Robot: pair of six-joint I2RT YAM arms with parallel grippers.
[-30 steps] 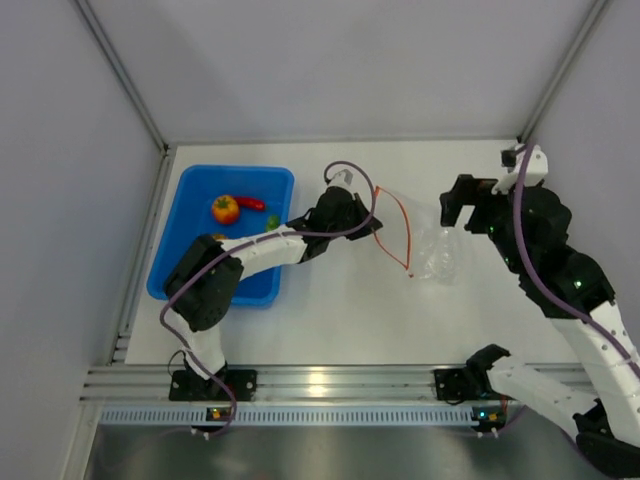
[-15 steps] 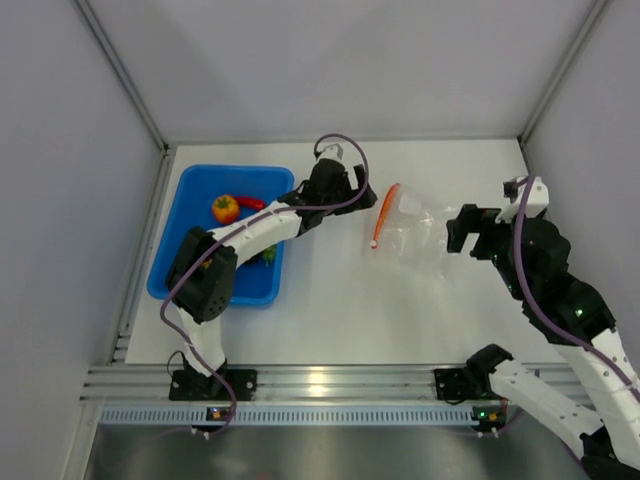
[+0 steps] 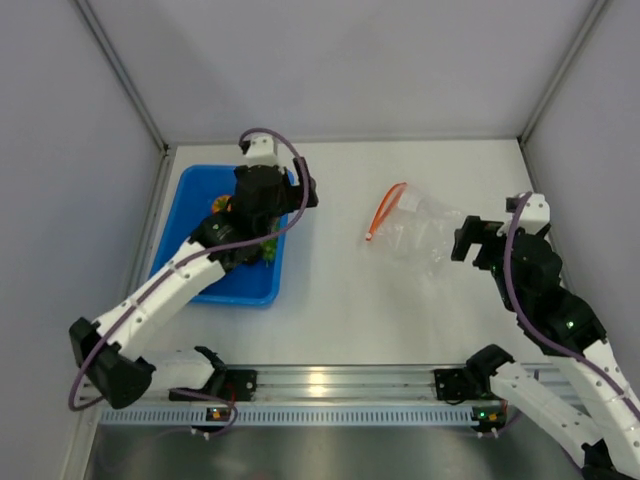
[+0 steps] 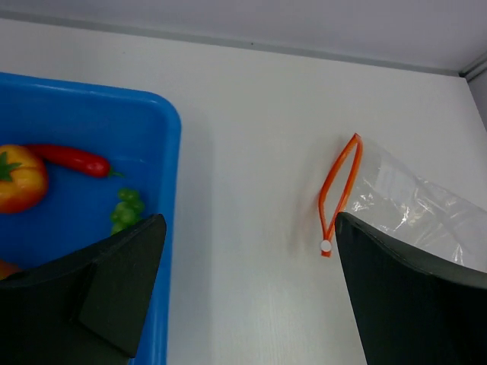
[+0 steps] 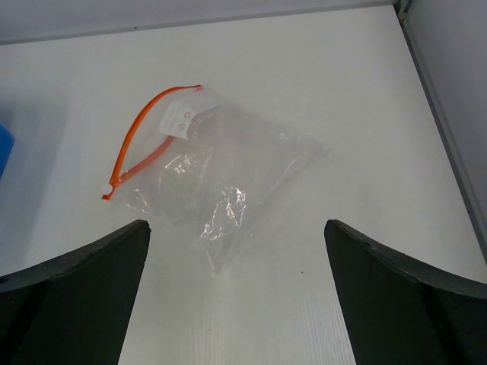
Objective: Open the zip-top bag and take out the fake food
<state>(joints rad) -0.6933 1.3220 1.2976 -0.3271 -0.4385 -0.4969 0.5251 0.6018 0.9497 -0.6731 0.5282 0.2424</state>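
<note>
left gripper (image 4: 247, 296): released, fingers spread wide, nothing btwn them; hangs over the rt edge of the blue tray (image 4: 91, 99), one finger above the tray, the other out over the table (image 3: 340, 310).
right gripper (image 5: 236, 296): released too, jaws wide apart & holding nothing; sits at the rt side of the table, facing the bag. top view puts it just beside the bag's rt end; contact: can't tell.
zip-top bag (image 3: 415, 232): lies flat & crinkled on the table, rt of ctr, btwn the two grippers, well apart from the tray. neither gripper holds it.
zip strip (image 4: 338, 194): orange, on the bag's left edge, toward the tray; its two sides are parted into a narrow loop, so the mouth is open. small white slider (image 4: 326, 245) at the near end.
bag body: clear film w/ glare; white label (image 5: 181, 120) near the zip.
fake food: in the tray, not in the bag. left wrist view shows a tomato-like piece (image 4: 19, 179), a red chili (image 4: 72, 158) touching it, & a green piece (image 4: 125, 211) just beside the chili tip. from above the left arm hides most of it.
tray: left half of the table, long side running away from the arm bases.
</note>
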